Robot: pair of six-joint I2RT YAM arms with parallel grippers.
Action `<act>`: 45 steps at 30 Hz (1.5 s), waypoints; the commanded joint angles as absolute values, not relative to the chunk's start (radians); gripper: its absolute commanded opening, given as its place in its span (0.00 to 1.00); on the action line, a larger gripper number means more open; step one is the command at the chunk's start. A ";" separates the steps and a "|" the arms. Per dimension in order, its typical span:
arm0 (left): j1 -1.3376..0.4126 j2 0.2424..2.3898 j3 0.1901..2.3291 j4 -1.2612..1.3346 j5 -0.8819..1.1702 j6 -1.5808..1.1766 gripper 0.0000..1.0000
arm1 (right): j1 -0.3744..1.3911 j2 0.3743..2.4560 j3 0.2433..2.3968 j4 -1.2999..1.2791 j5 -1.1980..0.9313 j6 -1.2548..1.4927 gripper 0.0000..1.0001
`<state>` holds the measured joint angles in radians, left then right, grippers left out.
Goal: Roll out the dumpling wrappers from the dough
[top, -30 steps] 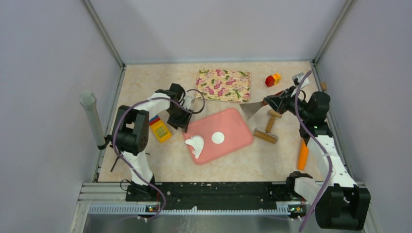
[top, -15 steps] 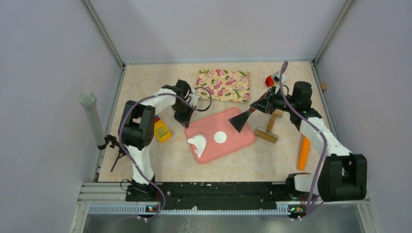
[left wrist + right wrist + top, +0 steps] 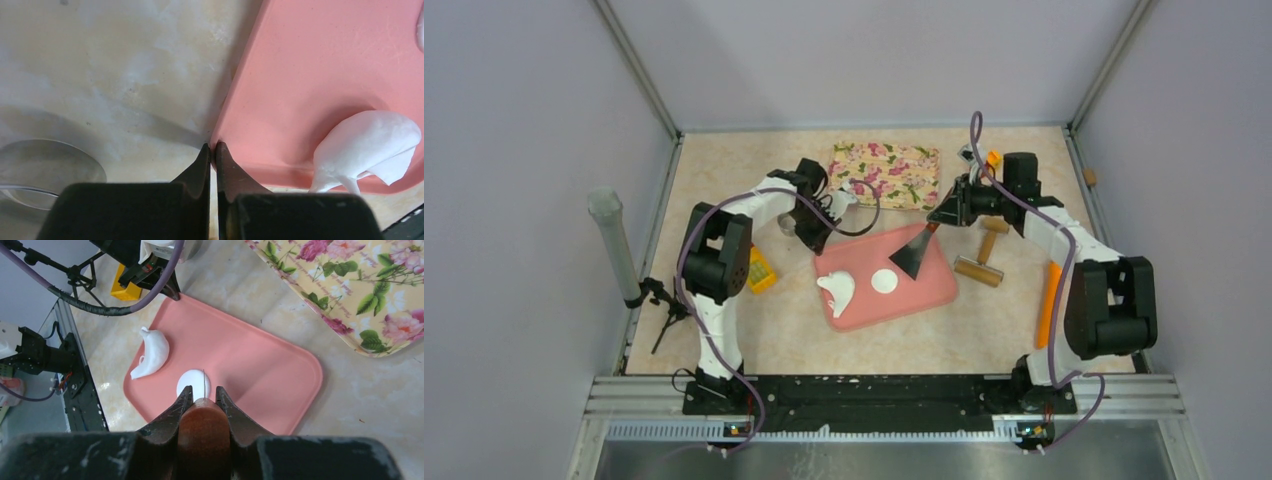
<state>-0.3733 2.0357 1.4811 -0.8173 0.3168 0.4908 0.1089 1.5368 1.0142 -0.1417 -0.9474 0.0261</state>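
Slid right, pink mat (beige tabletop, grey walls).

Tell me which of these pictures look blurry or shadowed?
Left wrist: the fingers are a soft dark blur, and the dough shadows the pink mat. Right wrist: the held wooden handle is blurred, the floral tray sharp. Top external: even light.

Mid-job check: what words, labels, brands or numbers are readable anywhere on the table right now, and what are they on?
No text can be read in any view.
yellow block: small marks on its face, too small to read.
floral tray: flower pattern only.
pink mat: plain.
scraper: no marking shows.
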 commanded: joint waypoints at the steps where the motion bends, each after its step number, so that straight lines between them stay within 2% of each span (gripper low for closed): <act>1: -0.379 2.008 1.419 -0.774 0.279 0.700 0.00 | 0.137 1.535 1.063 -0.131 -0.973 -0.029 0.00; 5: -0.379 1.977 1.389 -0.747 0.258 0.777 0.00 | 0.146 1.571 1.101 -0.164 -0.978 -0.054 0.00; 11: -0.391 2.008 1.431 -0.722 0.227 0.721 0.00 | 0.151 1.630 1.141 -0.170 -1.007 -0.061 0.00; 13: -0.391 1.997 1.432 -0.712 0.227 0.700 0.04 | 0.152 1.635 1.147 -0.176 -1.008 -0.067 0.00; 14: -0.391 1.982 1.425 -0.705 0.226 0.699 0.09 | 0.151 1.633 1.145 -0.180 -1.010 -0.073 0.00; 19: -0.384 1.853 1.420 -0.698 0.252 0.679 0.65 | 0.151 1.554 1.099 -0.182 -1.026 -0.098 0.00; 20: -0.381 1.817 1.431 -0.697 0.264 0.673 0.74 | 0.149 1.533 1.097 -0.187 -1.029 -0.105 0.00; 23: -0.378 1.767 1.481 -0.648 0.271 0.605 0.85 | 0.138 1.460 1.097 -0.182 -1.021 -0.100 0.00; 30: -0.379 1.837 1.582 -0.333 0.018 0.369 0.89 | 0.100 1.297 1.051 -0.128 -0.935 -0.105 0.00; 33: -0.383 1.957 1.706 -0.324 -0.122 0.346 0.91 | 0.065 1.258 1.031 -0.102 -0.944 -0.087 0.00; 38: -0.393 2.134 1.876 -0.341 -0.237 0.371 0.96 | 0.028 1.222 1.014 -0.088 -0.960 -0.086 0.00; 45: -0.442 2.257 1.901 -0.351 -0.339 0.447 0.98 | 0.014 1.212 1.003 -0.069 -0.976 -0.075 0.00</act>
<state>-0.4030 2.2375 1.8771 -0.3626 -0.2440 0.4080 0.0227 1.2556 0.9943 -0.1356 -0.9447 -0.0803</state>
